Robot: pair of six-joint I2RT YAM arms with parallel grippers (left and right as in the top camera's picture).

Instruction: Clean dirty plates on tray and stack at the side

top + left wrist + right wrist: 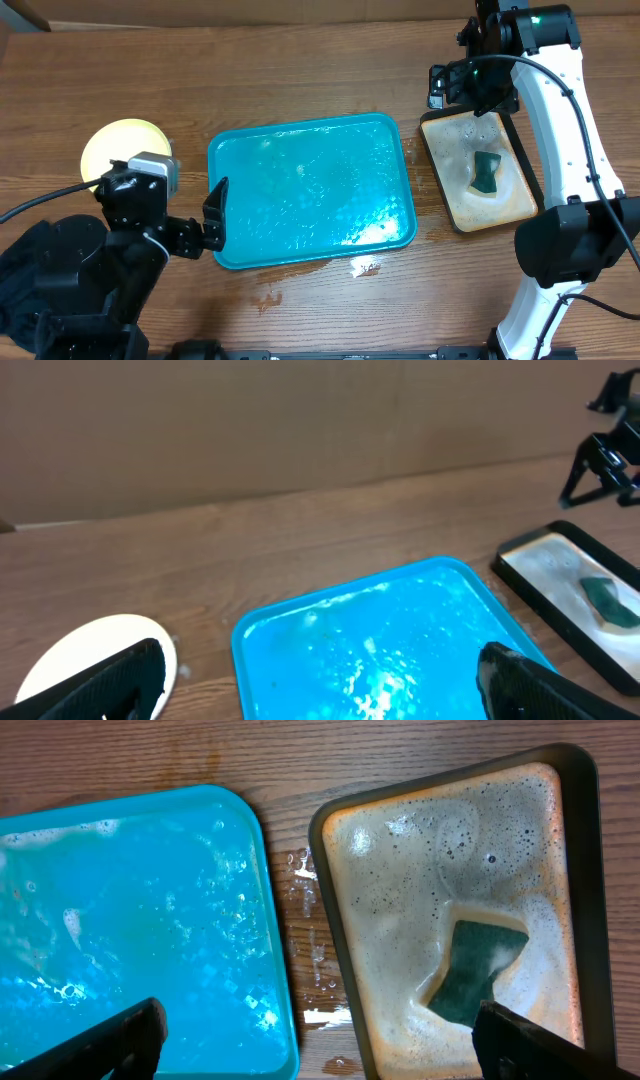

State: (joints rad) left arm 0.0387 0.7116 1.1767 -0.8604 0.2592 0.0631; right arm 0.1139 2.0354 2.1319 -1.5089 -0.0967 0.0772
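Observation:
The turquoise tray (232,150) lies wet and foamy in the middle of the table, with no plate on it; it also shows in the wrist views (255,650) (270,890). Round plates (120,148) sit on the table left of the tray, the top one pale yellow; how many lie under it is hidden. The left wrist view shows their pale edge (80,650). My left gripper (214,218) (320,700) is open at the tray's left rim, holding nothing. My right gripper (325,1055) hangs open and empty over the back left corner of the soapy tray.
A black-rimmed soapy tray (452,212) (335,920) stands right of the turquoise tray, with a green sponge (487,172) (480,970) in its foam. Water drops and a small puddle (365,267) lie by the tray's front right corner. A dark cloth (35,280) sits front left.

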